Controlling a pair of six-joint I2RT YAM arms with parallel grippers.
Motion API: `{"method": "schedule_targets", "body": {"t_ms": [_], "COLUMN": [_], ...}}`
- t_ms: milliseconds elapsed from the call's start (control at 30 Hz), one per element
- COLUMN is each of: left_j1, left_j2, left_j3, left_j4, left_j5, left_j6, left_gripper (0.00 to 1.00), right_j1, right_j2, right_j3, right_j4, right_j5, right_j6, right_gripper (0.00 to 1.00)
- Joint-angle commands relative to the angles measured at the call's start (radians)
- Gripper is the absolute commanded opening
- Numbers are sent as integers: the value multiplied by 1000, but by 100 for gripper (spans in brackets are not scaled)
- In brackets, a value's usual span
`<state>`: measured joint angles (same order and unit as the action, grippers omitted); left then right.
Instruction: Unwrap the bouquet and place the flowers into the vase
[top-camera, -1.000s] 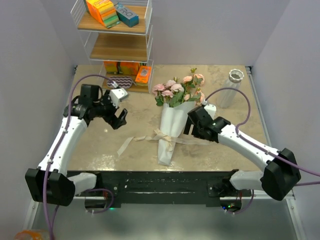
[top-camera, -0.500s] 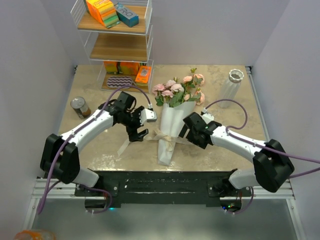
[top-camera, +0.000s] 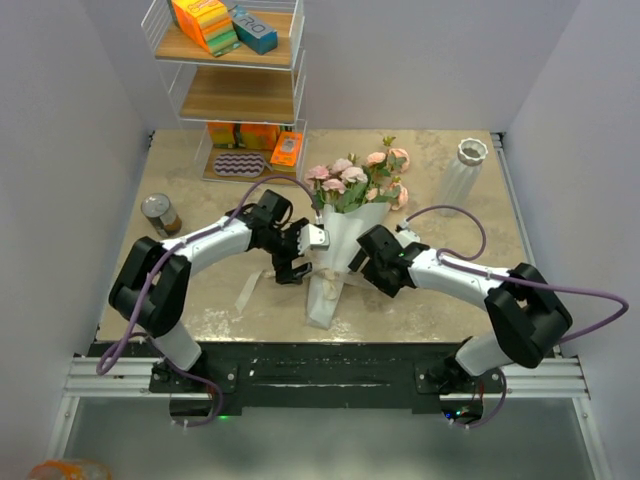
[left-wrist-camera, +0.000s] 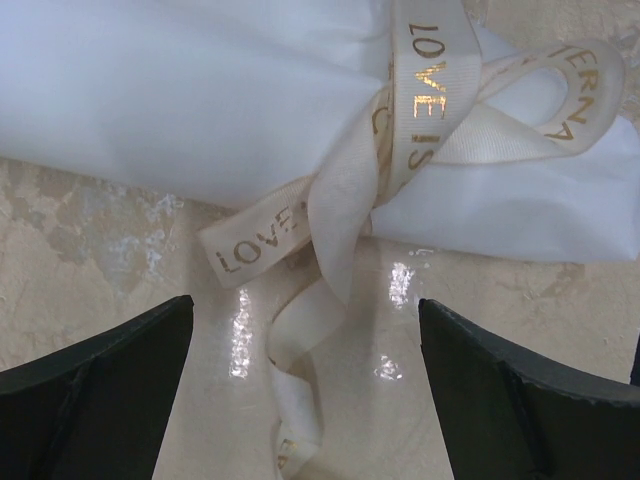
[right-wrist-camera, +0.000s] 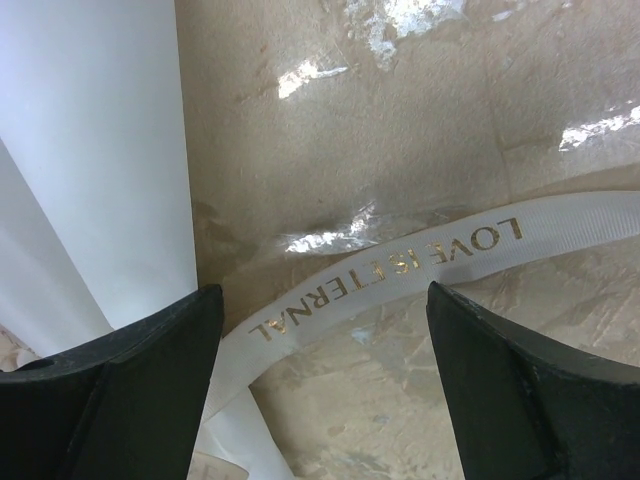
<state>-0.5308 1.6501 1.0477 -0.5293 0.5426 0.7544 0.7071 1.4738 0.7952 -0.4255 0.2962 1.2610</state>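
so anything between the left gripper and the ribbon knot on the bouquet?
Nothing visible. The left gripper is open, with only tabletop and the ribbon's own loose tail before the knot on the bouquet.

Seen from above, the stems of the flowers (top-camera: 352, 182) are hidden inside the paper cone of the bouquet (top-camera: 335, 250). In the left wrist view, that cone runs off the top and sides. The ribbon (left-wrist-camera: 335, 215) tail and the fingers (left-wrist-camera: 100, 400) of the left gripper (left-wrist-camera: 305, 320) are cut by the bottom edge. Print on the shelf (top-camera: 240, 95) boxes (top-camera: 205, 22) is unreadably small, except for large letters on the blue one.
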Motion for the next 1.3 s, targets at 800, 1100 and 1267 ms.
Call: {"method": "schedule_targets", "body": {"t_ms": [800, 1100, 1267], "left_j1": [-31, -29, -31], "left_j2": [37, -26, -36], "left_j3": [-78, -104, -112], "left_j4": [186, 176, 176], "left_j5": [-41, -30, -29], "left_j6": [111, 88, 82], "left_gripper": [0, 0, 0], "right_j1": [17, 60, 71], "right_j2": [44, 66, 66], "right_j3": [10, -27, -70], "right_j4": [-4, 77, 105], "right_j5": [1, -28, -35], "right_j6": [149, 236, 265], "right_gripper": [84, 74, 52]}}
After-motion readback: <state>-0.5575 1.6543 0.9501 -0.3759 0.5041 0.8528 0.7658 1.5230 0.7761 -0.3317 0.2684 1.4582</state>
